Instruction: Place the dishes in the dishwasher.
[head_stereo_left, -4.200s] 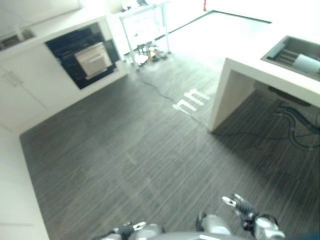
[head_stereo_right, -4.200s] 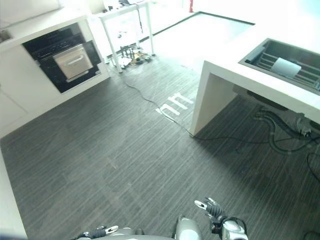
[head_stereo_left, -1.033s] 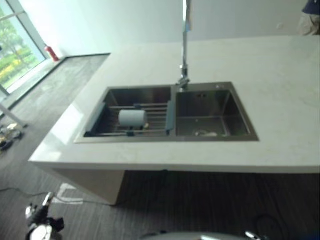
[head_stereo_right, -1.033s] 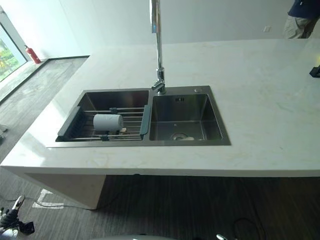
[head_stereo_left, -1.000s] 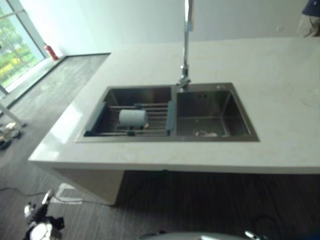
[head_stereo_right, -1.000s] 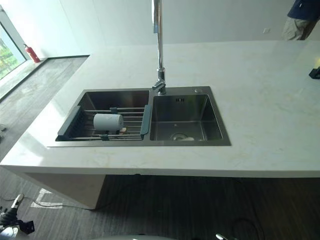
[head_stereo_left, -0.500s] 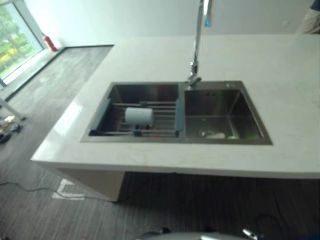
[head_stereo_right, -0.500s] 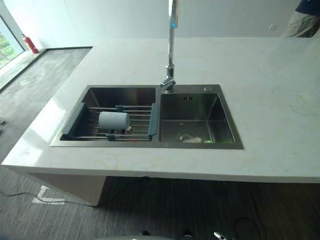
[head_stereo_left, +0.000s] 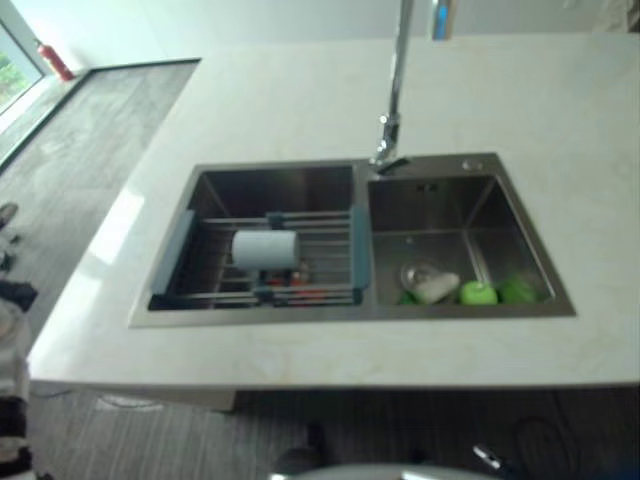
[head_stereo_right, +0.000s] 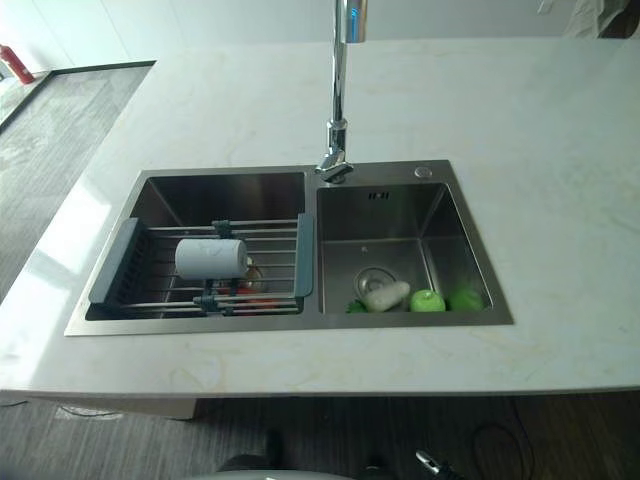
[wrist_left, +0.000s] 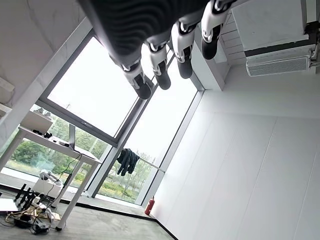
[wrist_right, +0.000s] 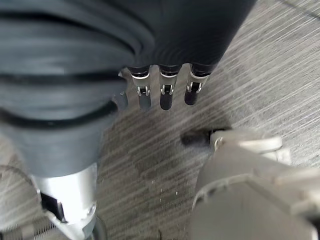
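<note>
here left hand (wrist_left: 165, 45) is raised and right hand (wrist_right: 162, 87) hangs relaxed (fingers straight, nothing held).

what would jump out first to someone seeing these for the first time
A steel double sink set in a pale stone counter, with a tall faucet rising behind the divider. In the sink's left basin a white cup lies on its side on a wire rack; in the right basin, bright green items cluster by the drain.
</note>
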